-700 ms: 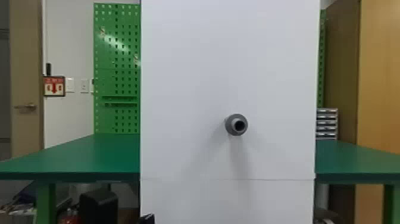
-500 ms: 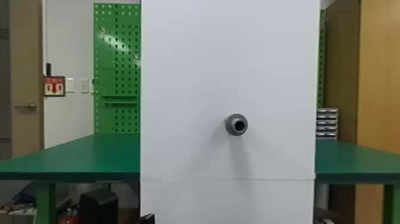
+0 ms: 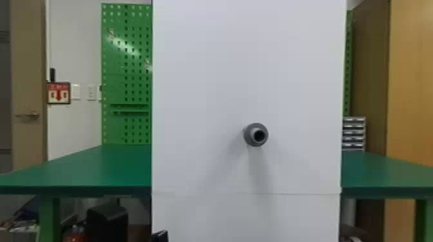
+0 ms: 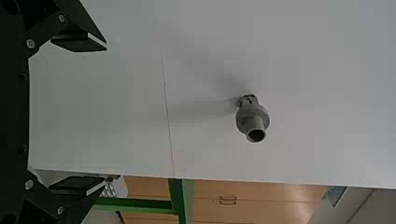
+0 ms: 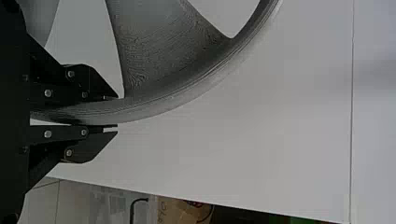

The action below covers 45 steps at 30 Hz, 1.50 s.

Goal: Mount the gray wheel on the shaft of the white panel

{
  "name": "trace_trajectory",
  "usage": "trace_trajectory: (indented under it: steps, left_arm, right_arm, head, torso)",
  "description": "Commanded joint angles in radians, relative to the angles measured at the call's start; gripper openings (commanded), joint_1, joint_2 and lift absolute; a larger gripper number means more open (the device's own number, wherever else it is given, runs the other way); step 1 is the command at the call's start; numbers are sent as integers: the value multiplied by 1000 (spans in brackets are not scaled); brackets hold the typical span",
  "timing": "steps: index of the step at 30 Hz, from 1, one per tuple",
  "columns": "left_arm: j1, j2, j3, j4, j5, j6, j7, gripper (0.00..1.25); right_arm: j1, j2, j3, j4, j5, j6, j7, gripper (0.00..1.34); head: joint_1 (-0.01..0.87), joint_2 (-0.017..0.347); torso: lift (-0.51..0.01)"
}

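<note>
Low at the white panel's left edge, the tip of my left gripper [image 3: 160, 236] shows in the head view. The gray shaft [image 3: 256, 134] stands out from the white panel [image 3: 206, 96], right of its middle and above the seam. In the left wrist view my left gripper [image 4: 103, 114] is open with nothing between its fingers, and the shaft [image 4: 252, 119] lies beyond them. My right gripper [image 5: 116, 112] is shut on the rim of the gray wheel [image 5: 187, 95] in the right wrist view. Part of a wide spoke shows; the wheel's hub is out of sight.
A green table [image 3: 80, 167] extends behind the panel on both sides. Behind it stand a green pegboard [image 3: 125, 128] at the left and small drawers [image 3: 353, 133] at the right. A black object [image 3: 107, 222] sits under the table's left part.
</note>
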Motion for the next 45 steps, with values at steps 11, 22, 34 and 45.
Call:
trace_trajectory:
  steps: [11, 22, 34, 45]
  left_arm:
    - [0, 0, 0, 2, 3, 2, -2, 997]
    - [-3, 0, 2, 5, 6, 4, -6, 997]
    - [0, 0, 6, 6, 7, 4, -6, 997]
    - [3, 0, 9, 6, 9, 5, -6, 997]
  right_arm:
    - [11, 29, -64, 67, 98, -155, -1, 235]
    - [13, 29, -62, 73, 100, -154, -1, 235]
    - [8, 29, -68, 72, 81, -146, -1, 235]
    - [-23, 29, -65, -63, 58, -10, -1, 235]
  head:
    - [38, 40]
    - [38, 40]
    - [38, 40]
    - [38, 40]
  torso:
    - [-510]
    - [-510]
    - [-510]
    - [-510]
